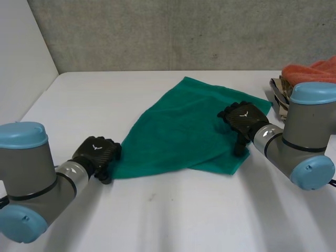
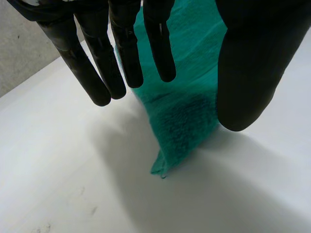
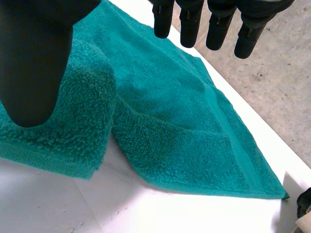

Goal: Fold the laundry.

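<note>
A green towel point(image 1: 184, 126) lies loosely folded on the white table point(image 1: 173, 210), its layers askew. My left hand point(image 1: 97, 152) is at the towel's near left corner. In the left wrist view that hand point(image 2: 126, 48) hangs open, fingers straight and apart from the thumb, and the towel's corner point(image 2: 184, 121) lies flat below them, not gripped. My right hand point(image 1: 244, 118) hovers over the towel's right side. In the right wrist view its fingers point(image 3: 189, 24) and thumb are straight and spread above the towel point(image 3: 165, 107), where an upper layer overlaps a lower one.
A pile of other laundry sits at the table's far right: an orange cloth point(image 1: 312, 71) on top of a beige patterned one point(image 1: 278, 94). A grey wall runs along the back. Bare table stretches in front of the towel.
</note>
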### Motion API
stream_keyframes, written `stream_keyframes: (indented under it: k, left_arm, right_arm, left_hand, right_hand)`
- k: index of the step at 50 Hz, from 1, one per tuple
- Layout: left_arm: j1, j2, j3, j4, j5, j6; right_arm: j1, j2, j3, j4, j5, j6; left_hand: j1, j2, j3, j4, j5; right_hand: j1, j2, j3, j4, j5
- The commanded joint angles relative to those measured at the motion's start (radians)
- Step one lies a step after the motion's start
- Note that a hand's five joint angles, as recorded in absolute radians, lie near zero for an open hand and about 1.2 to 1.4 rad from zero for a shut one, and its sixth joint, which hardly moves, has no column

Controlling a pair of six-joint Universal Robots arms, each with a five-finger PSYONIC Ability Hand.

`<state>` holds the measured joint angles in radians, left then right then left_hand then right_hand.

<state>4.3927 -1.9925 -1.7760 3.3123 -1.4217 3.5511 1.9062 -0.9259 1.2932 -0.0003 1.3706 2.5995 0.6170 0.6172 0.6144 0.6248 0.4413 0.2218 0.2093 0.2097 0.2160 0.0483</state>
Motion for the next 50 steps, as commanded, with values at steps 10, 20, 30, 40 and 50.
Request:
stream_keyframes:
  k: [10,20,30,40,50]
  left_arm:
    - [-0.015,-0.054,0.072,0.046,-0.046,0.094]
    - [-0.048,0.110,0.061,0.125,-0.109,0.060]
    - [-0.084,0.165,0.107,0.122,-0.111,0.043]
    - [-0.128,0.179,0.184,0.092,-0.117,0.019]
    - [-0.128,0.173,0.355,0.070,-0.144,0.017]
  right_arm:
    - [-0.052,0.007,-0.074,0.169,0.005,0.143]
    - [-0.133,0.033,-0.213,0.503,-0.062,0.215]
    - [-0.105,0.105,-0.223,0.461,-0.136,0.183]
    - [-0.009,0.118,-0.178,0.379,-0.133,0.283]
    - [0.204,-0.141,0.076,0.273,-0.140,0.343]
  left_hand:
    - [0.779,0.779,0.782,0.771,0.780]
    - [0.779,0.779,0.782,0.771,0.780]
    - [0.779,0.779,0.782,0.771,0.780]
    - [0.779,0.779,0.782,0.771,0.780]
    - [0.779,0.779,0.782,0.771,0.780]
  right_hand:
    - [-0.047,-0.035,-0.035,-0.042,-0.048]
    - [-0.047,-0.035,-0.035,-0.042,-0.048]
    - [-0.047,-0.035,-0.035,-0.042,-0.048]
    - [1.169,1.181,1.181,1.175,1.168]
    - [1.174,1.187,1.187,1.180,1.173]
